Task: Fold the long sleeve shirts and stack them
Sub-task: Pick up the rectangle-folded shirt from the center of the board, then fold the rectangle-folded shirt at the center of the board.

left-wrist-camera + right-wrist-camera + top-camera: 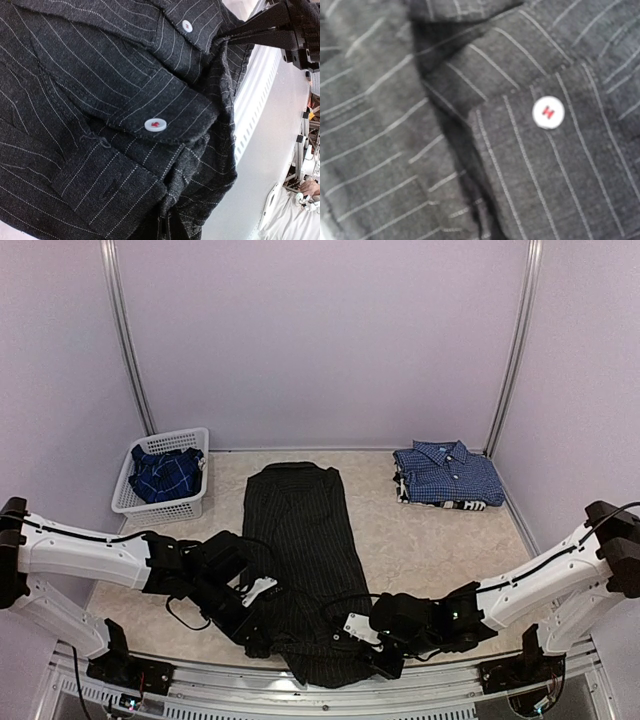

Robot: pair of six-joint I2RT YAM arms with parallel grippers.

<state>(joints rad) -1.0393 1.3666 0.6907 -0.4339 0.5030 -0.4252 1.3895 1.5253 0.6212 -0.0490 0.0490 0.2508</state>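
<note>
A black pinstriped long sleeve shirt lies lengthwise in the middle of the table, its near end bunched at the front edge. My left gripper is shut on that near end at its left side, and my right gripper is shut on it at the right side. Both wrist views show this cloth: a buttoned cuff on the left, a button placket on the right, with the right gripper's fingers hidden. A folded blue-and-white checked shirt lies at the back right. A darker blue plaid shirt sits in the basket.
The white lattice basket stands at the back left. Under the checked shirt a black-and-white patterned cloth shows. Metal rails run along the front table edge, and wall posts rise behind the table.
</note>
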